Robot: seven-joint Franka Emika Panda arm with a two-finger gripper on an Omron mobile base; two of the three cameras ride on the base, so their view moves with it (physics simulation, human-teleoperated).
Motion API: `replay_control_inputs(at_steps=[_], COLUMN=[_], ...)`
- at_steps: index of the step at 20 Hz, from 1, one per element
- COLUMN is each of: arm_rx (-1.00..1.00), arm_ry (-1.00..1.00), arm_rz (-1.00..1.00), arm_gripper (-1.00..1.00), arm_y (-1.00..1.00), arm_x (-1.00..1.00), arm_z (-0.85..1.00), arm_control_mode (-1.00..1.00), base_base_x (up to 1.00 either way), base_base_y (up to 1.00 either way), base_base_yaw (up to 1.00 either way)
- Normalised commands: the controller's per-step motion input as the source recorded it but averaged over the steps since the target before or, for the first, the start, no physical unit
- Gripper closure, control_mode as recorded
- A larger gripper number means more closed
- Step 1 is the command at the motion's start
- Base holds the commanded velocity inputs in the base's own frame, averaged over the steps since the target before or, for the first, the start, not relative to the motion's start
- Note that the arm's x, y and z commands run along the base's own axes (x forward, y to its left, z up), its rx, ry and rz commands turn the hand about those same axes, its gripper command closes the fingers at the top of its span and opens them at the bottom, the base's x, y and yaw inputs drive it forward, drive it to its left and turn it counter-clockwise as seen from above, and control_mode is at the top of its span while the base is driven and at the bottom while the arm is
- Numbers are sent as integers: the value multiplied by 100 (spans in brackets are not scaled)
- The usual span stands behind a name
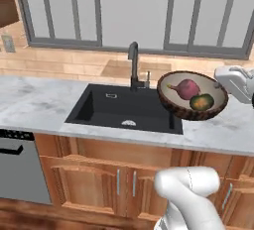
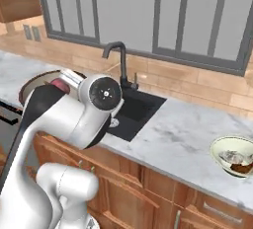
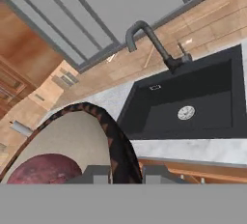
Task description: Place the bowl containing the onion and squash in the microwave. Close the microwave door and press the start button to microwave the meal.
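While the bowl (image 1: 192,95) hangs in the air above the right end of the sink (image 1: 124,109), tilted so its tan inside faces the left base camera, the onion (image 1: 186,88) and squash (image 1: 201,102) sit side by side in it, onion to the left and farther up the slope. In the hand view the gripper (image 3: 126,174) has its two tips nearly together with the dark rim of the bowl (image 3: 113,136) running between them, one tip inside and one outside; I judge it a narrow pinch on the rim, carrying the bowl off the counter (image 1: 39,102).

So the bowl lies to the left of the tips in the hand view and reaches away from the sink and faucet (image 1: 133,60), with the onion (image 3: 46,170) low beside the inner tip. Being round, it has no long axis; what matters is the tilt, since the vegetables could roll toward the low edge.

Which way the microwave lies from the gripper cannot be told from these pictures. I judge the carry barely begun, with door and start button still ahead.

A pale bowl (image 2: 236,156) rests on the counter at far right. No writing or brand can be read anywhere.
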Motion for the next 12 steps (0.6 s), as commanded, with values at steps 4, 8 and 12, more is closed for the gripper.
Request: replay_control_inputs(at_steps=[4,8,12], arm_rx=[0,0,0], arm_ry=[0,0,0], arm_rz=[0,0,0], arm_gripper=[100,100,100], arm_y=[0,0,0], arm_x=[0,0,0], arm_z=[0,0,0], arm_control_mode=[100,100,100], base_base_x=[0,3,7], base_base_y=[75,70,68], base_base_yaw=[57,59,60])
